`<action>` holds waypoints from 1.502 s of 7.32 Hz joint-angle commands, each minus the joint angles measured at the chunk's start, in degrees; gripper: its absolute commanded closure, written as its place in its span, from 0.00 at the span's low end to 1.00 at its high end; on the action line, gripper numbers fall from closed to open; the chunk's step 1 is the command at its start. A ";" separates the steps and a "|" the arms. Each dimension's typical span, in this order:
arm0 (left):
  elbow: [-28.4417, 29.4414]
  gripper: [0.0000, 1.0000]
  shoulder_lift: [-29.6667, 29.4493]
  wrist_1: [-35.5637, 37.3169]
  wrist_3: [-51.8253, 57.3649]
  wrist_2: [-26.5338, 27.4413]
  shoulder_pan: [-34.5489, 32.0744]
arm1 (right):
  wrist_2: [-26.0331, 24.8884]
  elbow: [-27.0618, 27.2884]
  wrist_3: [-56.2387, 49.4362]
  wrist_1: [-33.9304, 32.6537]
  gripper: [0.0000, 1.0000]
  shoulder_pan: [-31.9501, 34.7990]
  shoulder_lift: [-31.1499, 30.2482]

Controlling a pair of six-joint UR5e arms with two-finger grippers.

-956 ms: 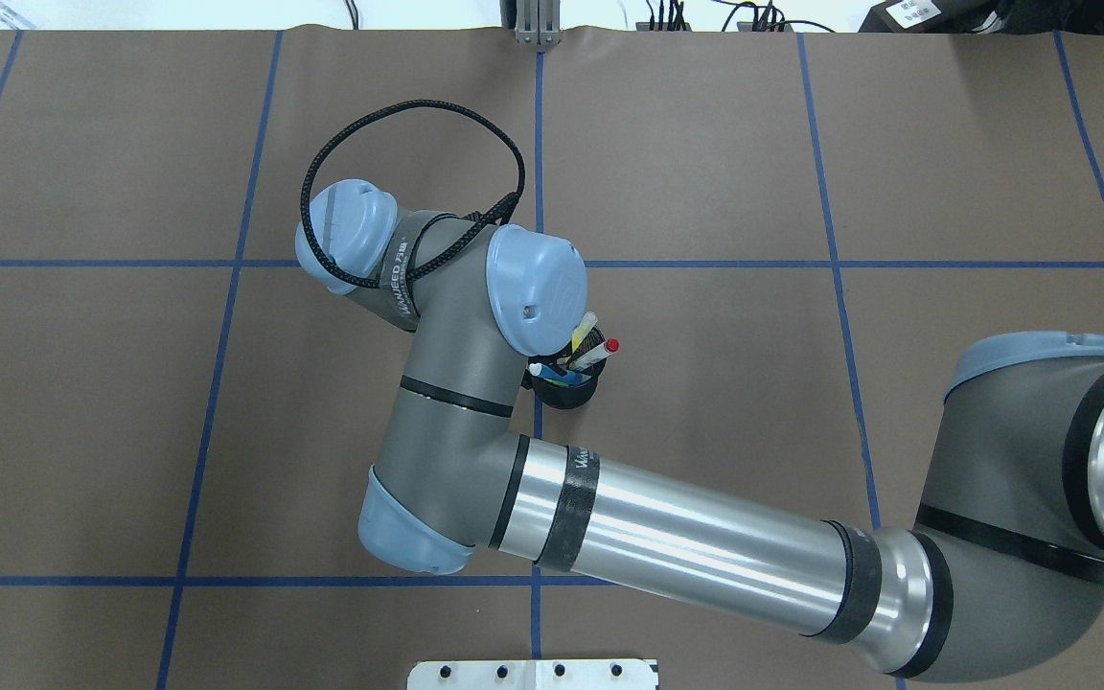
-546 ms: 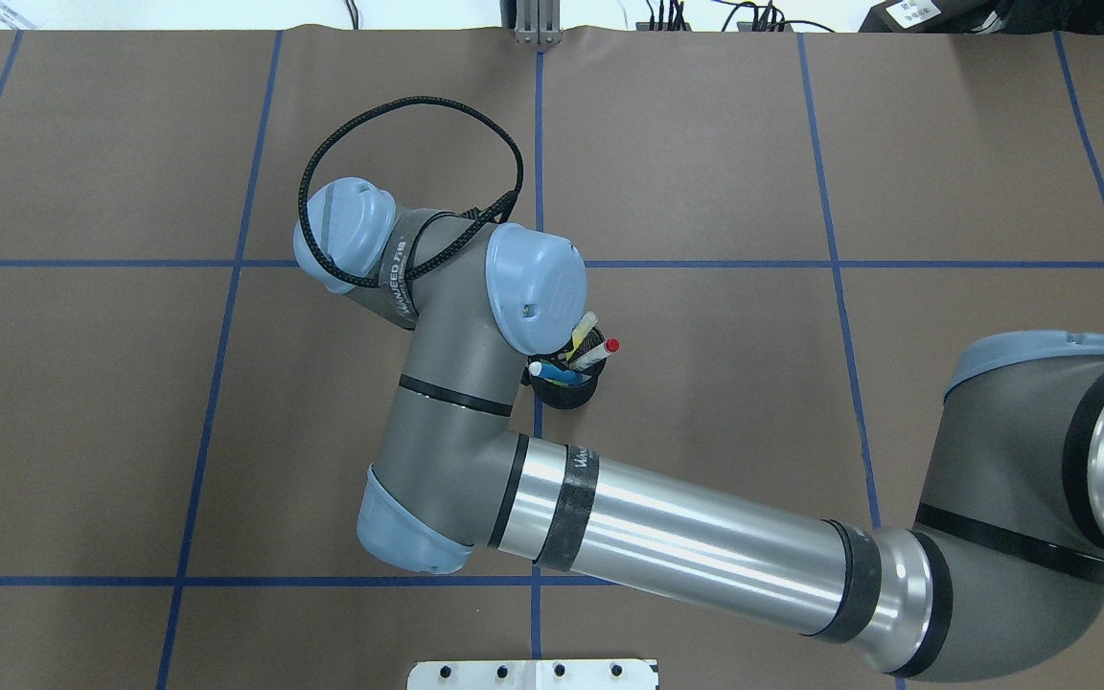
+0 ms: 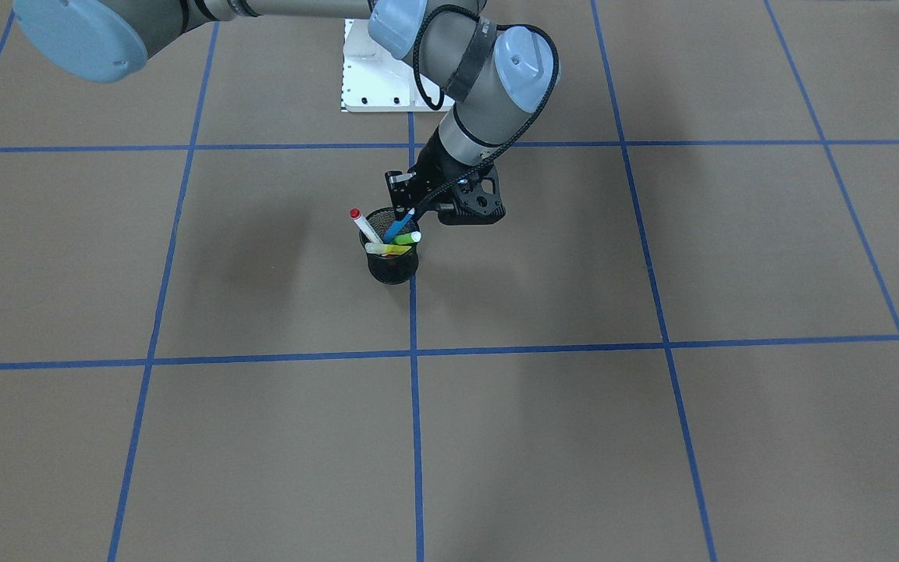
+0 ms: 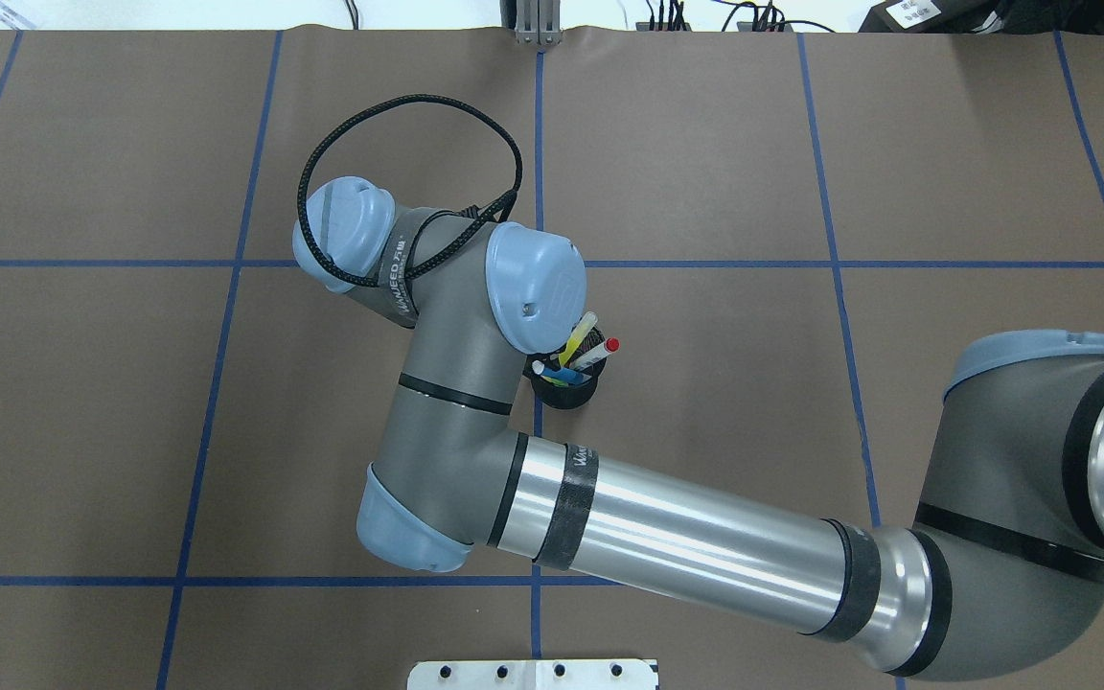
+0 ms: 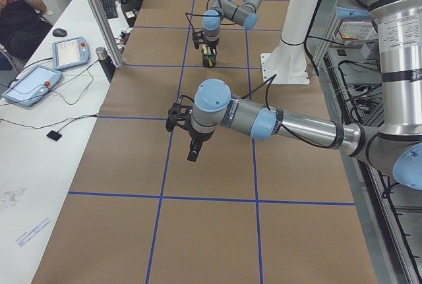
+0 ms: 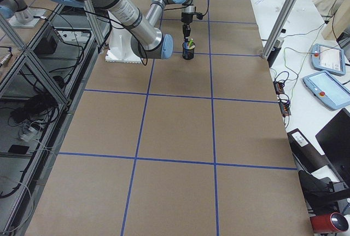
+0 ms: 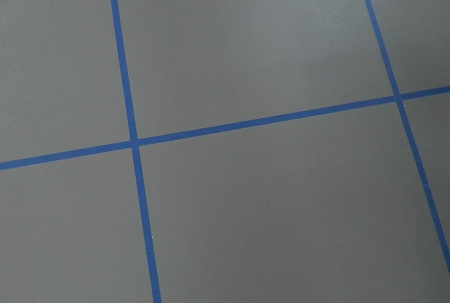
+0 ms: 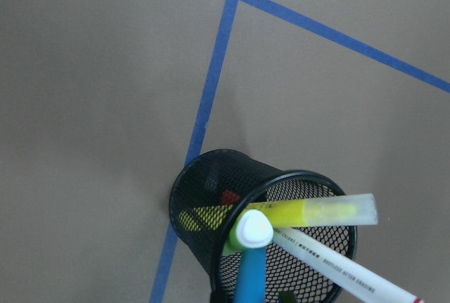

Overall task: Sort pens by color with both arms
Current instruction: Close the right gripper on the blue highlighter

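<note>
- Step in hand, as I read it: the first pick. All four pens are in the mesh cup point(image 3: 392, 269), and none is laid out on the table point(image 3: 652, 437) yet.
- The cup stands on a blue tape line point(image 3: 413, 328) mid-table, somewhat nearer the robot-side edge and well away from both end edges.
- The right gripper point(image 3: 409, 207) is down at the cup's rim, on the robot side. The blue pen point(image 3: 399, 227) leans up out of the cup, and its top runs right in at the fingers.
- The jaws are partly open; they haven't clamped the blue pen yet.
- The green pen point(image 3: 407, 238) and yellow pen point(image 3: 381, 249) lie low across the cup mouth, just beside the blue one. The red-capped white pen point(image 3: 365, 226) leans the other way.
- Next move, my call: confirm the grip, then pull slowly along the pen's own axis so the neighbours and the cup don't come with it.
- The left gripper point(image 5: 192, 151) hangs over the table towards the left end edge. Its wrist camera shows only tape lines. It's seen only from the side, so I can't say whether it's open or closed.
</note>
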 commanded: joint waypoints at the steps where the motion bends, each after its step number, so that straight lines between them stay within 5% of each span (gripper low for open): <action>1: 0.06 0.00 0.00 0.00 0.00 0.00 0.00 | 0.07 -0.12 -0.09 0.07 0.71 -0.06 -0.07; 6: 0.06 0.00 0.00 0.00 0.00 0.00 0.00 | 0.16 -0.12 -0.26 0.07 0.88 0.03 -0.07; 11: 0.06 0.00 0.00 0.00 0.00 0.00 0.00 | 1.99 7.24 -0.53 -5.01 0.89 1.87 0.72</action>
